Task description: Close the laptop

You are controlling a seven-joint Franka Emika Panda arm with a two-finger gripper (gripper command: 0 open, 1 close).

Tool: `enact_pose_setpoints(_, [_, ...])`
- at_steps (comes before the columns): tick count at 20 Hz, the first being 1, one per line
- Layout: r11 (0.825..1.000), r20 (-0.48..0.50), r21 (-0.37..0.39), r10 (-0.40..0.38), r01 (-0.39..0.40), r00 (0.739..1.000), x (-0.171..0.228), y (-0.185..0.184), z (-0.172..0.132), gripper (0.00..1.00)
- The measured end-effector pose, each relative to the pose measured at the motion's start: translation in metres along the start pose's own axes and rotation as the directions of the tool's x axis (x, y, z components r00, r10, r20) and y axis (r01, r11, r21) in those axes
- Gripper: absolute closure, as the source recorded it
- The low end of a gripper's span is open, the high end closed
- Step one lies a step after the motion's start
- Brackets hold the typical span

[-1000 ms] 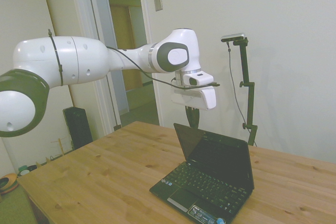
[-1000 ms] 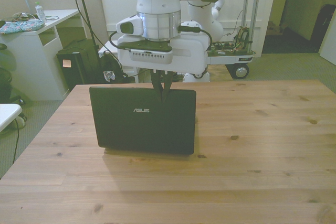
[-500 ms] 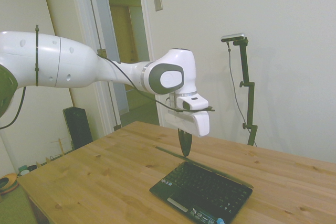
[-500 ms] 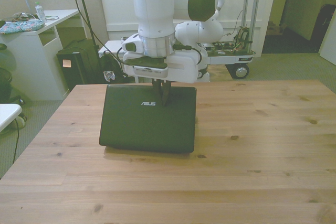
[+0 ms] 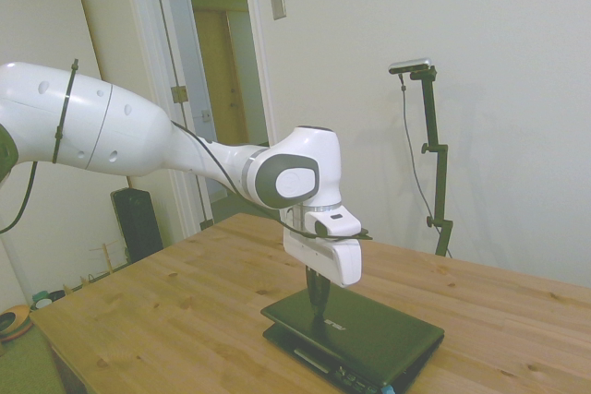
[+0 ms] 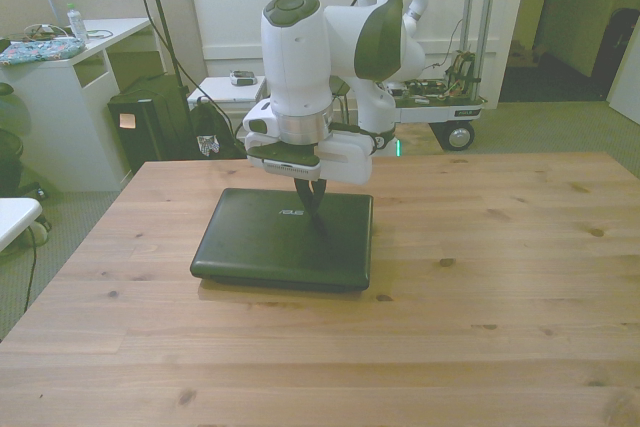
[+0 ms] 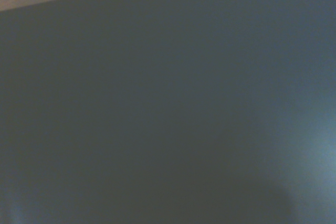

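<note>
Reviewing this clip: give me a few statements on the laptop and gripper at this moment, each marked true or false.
1. The laptop lies with its lid down flat. True.
2. The gripper rests on the lid. True.
3. The keyboard is visible. False: the lid covers it.
4. The laptop hangs over the table edge. False: it sits wholly on the wood.
5. The gripper's jaws are spread wide. False: they look shut together.

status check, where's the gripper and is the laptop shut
Gripper fingertips down on the lid, fingers together. Laptop lid lies flat over its base, looks closed. Nothing else on the table.
</note>
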State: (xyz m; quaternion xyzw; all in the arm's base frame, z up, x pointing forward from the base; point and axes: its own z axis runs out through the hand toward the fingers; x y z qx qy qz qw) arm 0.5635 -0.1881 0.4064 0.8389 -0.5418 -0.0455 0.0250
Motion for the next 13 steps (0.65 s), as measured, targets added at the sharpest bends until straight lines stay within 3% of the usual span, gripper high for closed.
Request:
enact_pose_setpoints(8, [1.0, -0.003, -0.001, -0.012, 0.012, 1.0, -0.005, -0.004, 0.005, 1.0])
enact_pose_setpoints(10, [0.999, -0.029, 0.031, -0.04, 0.04, 0.999, -0.017, -0.013, -0.016, 1.0])
enact_pose_setpoints(13, [0.986, -0.086, 0.112, -0.11, 0.119, 0.99, -0.06, -0.026, -0.078, 1.0])
